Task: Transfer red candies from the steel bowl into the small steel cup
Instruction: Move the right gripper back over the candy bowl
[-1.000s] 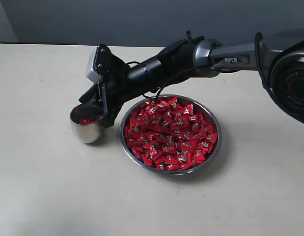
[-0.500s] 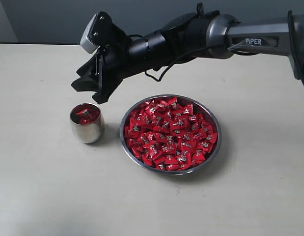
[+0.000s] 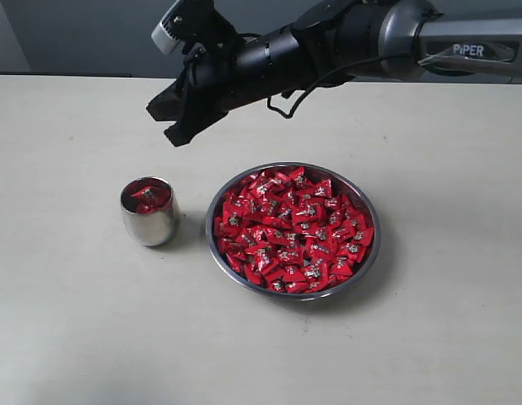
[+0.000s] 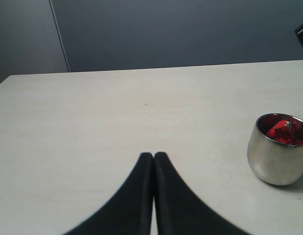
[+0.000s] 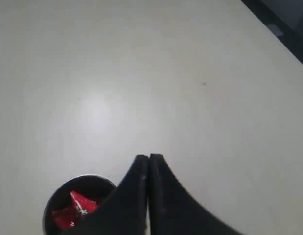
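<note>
The right claw [image 3: 165,125] is pinched fully closed. Its two black fingers meet tip to tip with nothing between them, and the right wrist view also shows no wrapper caught at the tips. It hangs in the air above the small steel cup [image 3: 148,215], a little behind it and well clear of its rim. Its arm [image 3: 328,42] stretches away from the cup, high over the side where the bowl lies.

The left claw [image 4: 153,156] is also closed flat and empty. It is held well above the surface [image 3: 92,337], near the cup but apart from it, and does not show in the exterior view.

The cup stands upright on the surface and holds a few red candies [image 3: 148,197], lying just under its rim. How deep that little pile goes I cannot tell.

Just beside the cup, not touching it, sits the steel bowl [image 3: 293,296]. It is covered from rim to rim with the same red wrappers, and no bare metal shows in its middle.

I judge the task to be under way but far from finished. A small share of the candies is in the cup and by far the larger share is left in the bowl. With the right claw empty over the cup, the likely next move is to go to the bowl, and the claw would need to spread before it could pick up another candy.
</note>
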Robot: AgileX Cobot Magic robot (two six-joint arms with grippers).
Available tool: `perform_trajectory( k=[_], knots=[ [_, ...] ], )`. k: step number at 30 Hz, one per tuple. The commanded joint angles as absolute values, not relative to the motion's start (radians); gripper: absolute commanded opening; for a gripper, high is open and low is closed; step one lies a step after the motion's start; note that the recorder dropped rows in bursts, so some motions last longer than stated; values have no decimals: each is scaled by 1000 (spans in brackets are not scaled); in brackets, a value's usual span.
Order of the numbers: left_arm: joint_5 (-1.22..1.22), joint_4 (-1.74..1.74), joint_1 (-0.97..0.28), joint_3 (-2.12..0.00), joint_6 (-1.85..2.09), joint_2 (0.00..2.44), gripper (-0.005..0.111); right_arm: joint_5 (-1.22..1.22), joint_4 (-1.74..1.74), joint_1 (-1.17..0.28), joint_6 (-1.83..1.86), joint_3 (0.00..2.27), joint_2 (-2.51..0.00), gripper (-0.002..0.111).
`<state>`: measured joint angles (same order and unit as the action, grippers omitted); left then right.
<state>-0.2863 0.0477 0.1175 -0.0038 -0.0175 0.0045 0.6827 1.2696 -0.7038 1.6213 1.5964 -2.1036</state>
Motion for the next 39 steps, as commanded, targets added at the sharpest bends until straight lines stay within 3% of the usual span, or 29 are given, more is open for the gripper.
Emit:
perform_trajectory(
  k=[1, 8, 15, 21, 39],
  knots=[
    [-284, 45, 118, 0, -19, 0, 0, 683, 1223, -678, 1536, 1590, -2070, -1],
    [-284, 45, 118, 0, -19, 0, 0, 670, 1240, -509, 1463, 1416, -1952, -1],
    [-284, 45, 118, 0, -19, 0, 0, 382, 1308, -394, 1511, 1089, -1740, -1],
    [-284, 45, 118, 0, -19, 0, 0, 152, 1476, -388, 1519, 967, -1670, -1],
    [-284, 45, 118, 0, -19, 0, 0, 286, 1410, -390, 1519, 933, -1742, -1]
  ],
)
